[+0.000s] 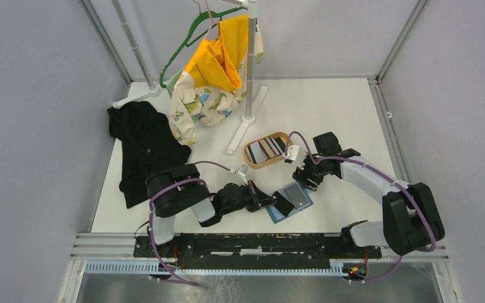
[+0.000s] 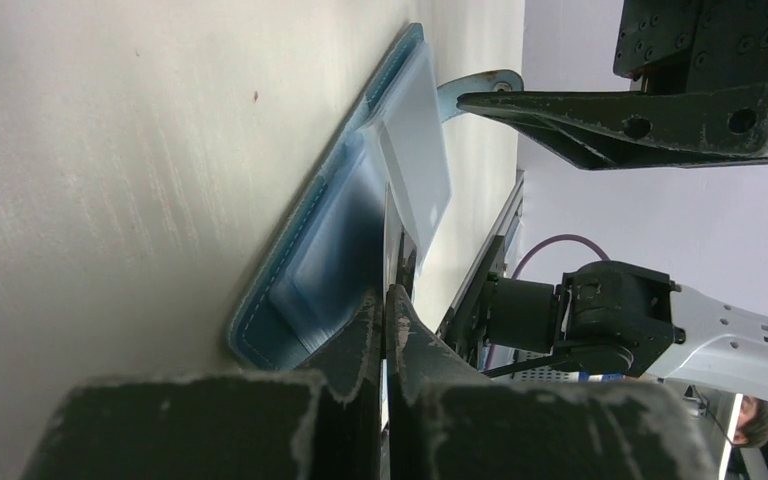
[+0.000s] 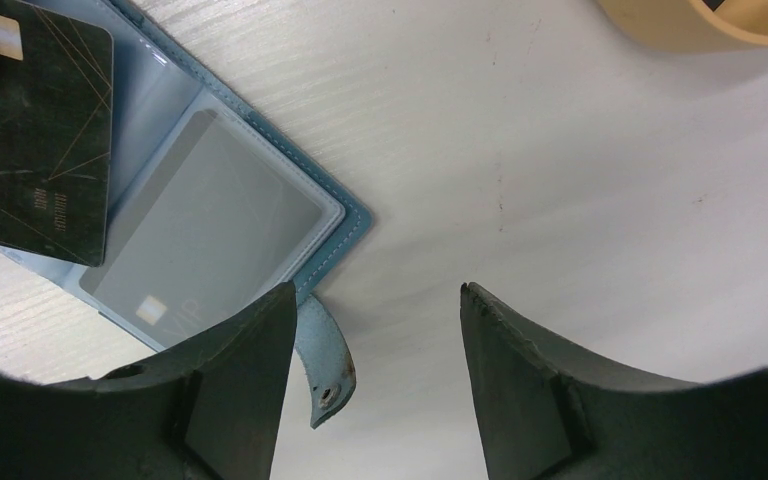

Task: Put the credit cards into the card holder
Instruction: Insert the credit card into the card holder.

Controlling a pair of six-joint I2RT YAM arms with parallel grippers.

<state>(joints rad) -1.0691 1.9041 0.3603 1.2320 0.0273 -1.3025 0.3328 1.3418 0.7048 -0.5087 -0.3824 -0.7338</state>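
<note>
Near the front edge of the white tabletop (image 1: 328, 113): teal-blue folding card holder (image 3: 352, 212), lying open and flat between the two arms, lighter blue lining up. Its snap tab (image 3: 325, 365) sticks out toward the right arm.

Left gripper (image 2: 388, 300): jaws clenched on the edge of one black credit card with thin gold lines (image 3: 35, 150). The card is held tilted over the holder's left half, lower edge down at the lining (whether it has found a pocket mouth, cannot tell).

Right gripper (image 3: 378, 295): jaws released and wide, nothing between them, poised over the tab end of the holder. One finger overlaps the holder's edge in the wrist view; contact not certain.

Step in hand, by my reading: seating the black card.
- Drop its angle until it runs nearly flat along the lining.
- Catch the slot with the leading edge, then slide lengthwise rather than press down.
- The right arm could pin the tab side so the holder does not skate.
- Let go only once most of the card is inside.

Count:
- Card holder: one.
- In the left jaws: one black card.
- Behind the clear window on the holder's right half: one grey credit card (image 3: 210, 230).
- In the oval tan wooden tray (image 1: 247, 153), just beyond the holder on the far side: loose credit cards (image 1: 266, 148), black, grey and white, side by side (perhaps seven or eight; too close-packed to be sure).
- Tray: one.
</note>
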